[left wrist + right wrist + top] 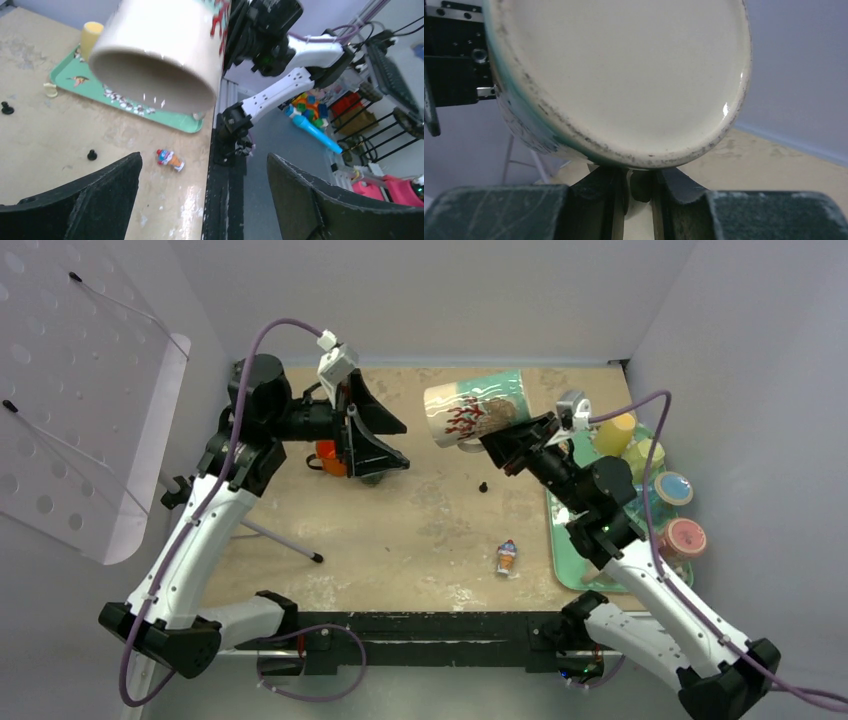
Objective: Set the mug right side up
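Reorientation is the step in hand: the right claw [505, 443] pinches the handle of the cream ceramic mug [475, 408], glazed teal with a red coral pattern, and holds it in the air above the far right part of the sandy counter [420, 530]. The mug lies on its side, mouth toward the left arm and base toward the right wrist. The left claw [383, 435] is spread wide with nothing between its fingers, near the far left of the counter beside a small orange object [328, 455] and apart from the mug. The turn looks about half done. Next, the right arm should bring the mug to the left claw, which closes on it, and the right claw lets go.
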You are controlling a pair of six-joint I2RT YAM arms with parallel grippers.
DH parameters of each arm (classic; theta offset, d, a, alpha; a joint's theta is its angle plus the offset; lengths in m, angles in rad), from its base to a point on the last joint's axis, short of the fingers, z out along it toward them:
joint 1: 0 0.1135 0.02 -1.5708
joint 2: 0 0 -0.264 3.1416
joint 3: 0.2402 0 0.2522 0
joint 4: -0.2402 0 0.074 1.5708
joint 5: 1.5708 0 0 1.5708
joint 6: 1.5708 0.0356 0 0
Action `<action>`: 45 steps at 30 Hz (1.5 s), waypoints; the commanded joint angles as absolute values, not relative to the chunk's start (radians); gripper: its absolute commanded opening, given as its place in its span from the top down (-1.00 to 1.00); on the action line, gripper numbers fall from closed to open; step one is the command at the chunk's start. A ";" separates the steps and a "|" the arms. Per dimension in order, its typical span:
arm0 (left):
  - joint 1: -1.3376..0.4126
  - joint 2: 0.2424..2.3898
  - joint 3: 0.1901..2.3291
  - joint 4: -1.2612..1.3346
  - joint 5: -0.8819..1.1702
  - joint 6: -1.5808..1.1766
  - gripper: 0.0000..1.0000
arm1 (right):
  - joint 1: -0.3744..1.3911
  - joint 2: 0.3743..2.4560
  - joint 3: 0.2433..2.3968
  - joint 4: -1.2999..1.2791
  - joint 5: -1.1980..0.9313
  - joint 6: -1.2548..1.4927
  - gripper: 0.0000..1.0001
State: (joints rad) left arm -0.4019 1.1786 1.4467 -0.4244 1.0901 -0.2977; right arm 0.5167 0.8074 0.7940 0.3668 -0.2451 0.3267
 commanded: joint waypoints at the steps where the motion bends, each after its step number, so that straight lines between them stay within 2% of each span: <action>1: -0.417 1.189 1.425 -0.095 1.100 -0.592 -0.89 | 0.609 0.865 0.841 0.650 -0.207 0.429 1.00; 7: -0.430 1.232 1.392 0.108 1.112 -0.808 -0.73 | 0.712 0.964 0.875 0.713 -0.196 0.414 1.00; 9: -0.430 1.239 1.385 0.134 1.099 -0.842 -0.58 | 0.734 0.995 0.888 0.728 -0.204 0.408 1.00; 12: -0.431 1.261 1.400 0.087 1.084 -0.831 -0.03 | 0.758 1.035 0.906 0.734 -0.219 0.389 1.00; 14: -0.431 1.274 1.411 0.040 1.081 -0.809 0.44 | 0.765 1.058 0.919 0.701 -0.227 0.372 1.00; 15: -0.431 1.278 1.419 0.009 1.076 -0.783 0.78 | 0.765 1.067 0.921 0.679 -0.227 0.364 1.00; 16: -0.430 1.284 1.436 -0.073 1.062 -0.743 1.00 | 0.765 1.071 0.919 0.657 -0.213 0.359 1.00; 17: -0.430 1.288 1.458 -0.167 1.045 -0.674 1.00 | 0.765 1.070 0.913 0.635 -0.198 0.370 0.73; 18: -0.429 1.291 1.482 -0.268 1.016 -0.584 1.00 | 0.761 1.061 0.906 0.596 -0.160 0.379 0.19; 20: -0.427 1.295 1.535 -0.481 0.932 -0.373 1.00 | 0.754 1.015 0.886 0.502 -0.031 0.361 -0.72; 22: -0.428 1.295 1.588 -0.730 0.819 -0.130 1.00 | 0.746 0.968 0.868 0.393 0.102 0.333 -0.81; 25: -0.428 1.289 1.634 -1.012 0.623 0.210 1.00 | 0.716 0.886 0.844 0.257 0.158 0.281 -0.86; 29: -0.429 1.270 1.561 -1.221 0.364 0.468 1.00 | 0.653 0.802 0.840 0.082 0.224 0.262 -0.91; 34: -0.428 1.271 1.361 -1.320 0.102 0.654 1.00 | 0.455 0.852 0.946 -0.205 0.292 0.270 -0.95; 37: -0.417 1.285 1.258 -1.260 -0.030 0.708 1.00 | 0.321 0.919 1.008 -0.319 0.296 0.288 -0.95; 41: -0.379 1.358 1.246 -1.203 -0.051 0.727 1.00 | 0.209 0.978 1.018 -0.348 0.288 0.331 -0.95; 45: -0.345 1.458 1.272 -1.161 -0.092 0.723 1.00 | 0.186 0.990 0.964 -0.278 0.255 0.341 -0.95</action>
State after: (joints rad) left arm -0.3744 1.4014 1.2106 -1.2720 0.0067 0.6651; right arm 0.1993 1.0042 0.9810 -0.2935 0.2676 0.3126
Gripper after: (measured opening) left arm 0.190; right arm 0.972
